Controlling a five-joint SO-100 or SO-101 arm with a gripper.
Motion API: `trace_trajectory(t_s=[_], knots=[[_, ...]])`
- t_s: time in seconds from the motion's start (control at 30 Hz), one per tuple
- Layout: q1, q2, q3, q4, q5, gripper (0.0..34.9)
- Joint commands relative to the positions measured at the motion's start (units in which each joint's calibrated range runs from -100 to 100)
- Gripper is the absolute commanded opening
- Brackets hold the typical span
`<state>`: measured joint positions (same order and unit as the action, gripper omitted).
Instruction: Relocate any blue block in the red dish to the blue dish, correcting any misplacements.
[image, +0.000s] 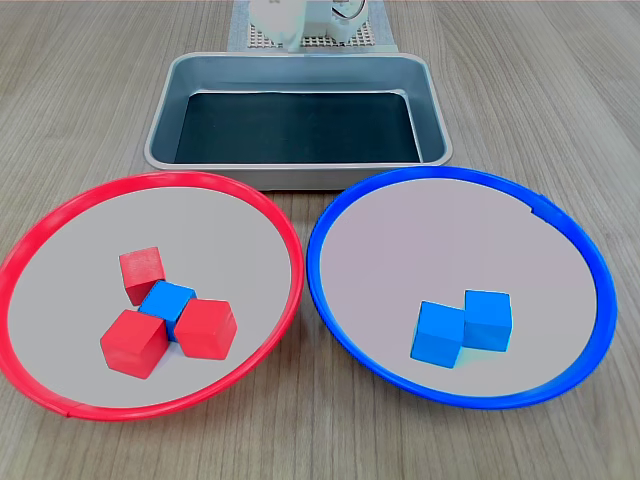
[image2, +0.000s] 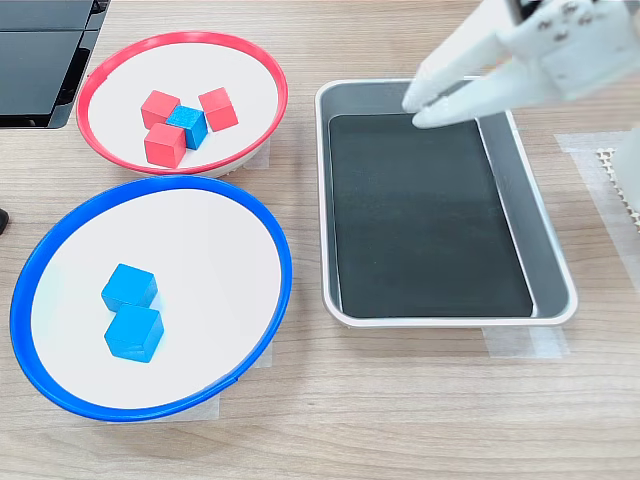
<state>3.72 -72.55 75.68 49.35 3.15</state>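
- Bright blue and plain-faced, the blue block (image: 167, 301) is sitting in the red dish (image: 60, 212), wedged among three red cubes (image: 134, 342) that are touching it on three sides; in the second exterior view it (image2: 188, 125) is showing one corner free toward the tray.
- It is looking like a small rigid cube, probably light and not fragile, with smooth faces that could be slipping under a weak pinch.
- The best hold is likely from above across two opposite faces, though the neighbours are leaving little room for fingers, so nudging one aside may be needed.
- The gripper (image2: 427, 104) is hanging over the metal tray (image2: 551, 262), well apart from the block, with its white fingers (image2: 455, 45) nearly closed and holding nothing.
- The blue dish (image: 330, 215) is already holding two blue cubes (image: 463, 327) touching each other, leaving plenty of bare floor for a third.
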Motion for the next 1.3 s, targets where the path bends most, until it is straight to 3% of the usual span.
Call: trace_trajectory(t_s=[0.0,0.13,0.37,0.93,1.27], knots=[[0.94,19.88,-20.47,-0.28,0.34,0.4],[1.98,44.87,-42.95,0.88,0.44,0.4],[3.95,67.73,-62.98,0.8,0.44,0.4],[8.0,95.62,-89.02,5.34,0.54,0.4],[8.28,100.48,-94.39,6.08,0.15,7.6]])
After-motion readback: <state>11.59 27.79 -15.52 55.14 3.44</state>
